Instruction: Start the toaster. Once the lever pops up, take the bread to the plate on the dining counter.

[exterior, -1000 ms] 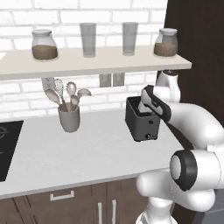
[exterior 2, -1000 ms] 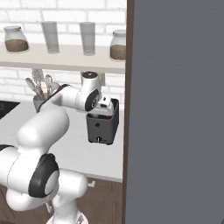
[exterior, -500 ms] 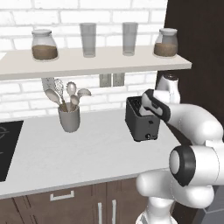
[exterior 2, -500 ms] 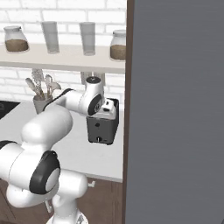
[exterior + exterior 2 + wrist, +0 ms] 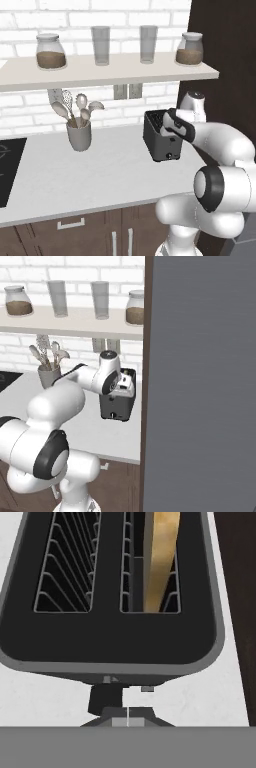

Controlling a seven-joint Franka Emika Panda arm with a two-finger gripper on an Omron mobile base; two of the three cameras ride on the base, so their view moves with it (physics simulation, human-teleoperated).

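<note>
Hand view: the gripper (image 5: 128, 714) is closed with nothing between its tips, and is positioned directly above the near end face of the toaster (image 5: 112, 647), beside the dark lever (image 5: 105, 699) projecting from that face. The toaster's long axis is seen to run away from the hand. Beyond the lever, two slots are presented; the bread (image 5: 161, 559), a thin golden slice, is seated upright in the right-hand slot. The toaster is located on the grey worktop (image 5: 90, 175), near the dark wall panel (image 5: 230, 65).

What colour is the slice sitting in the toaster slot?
Tan-golden; the bread shows best in the hand view.
</note>
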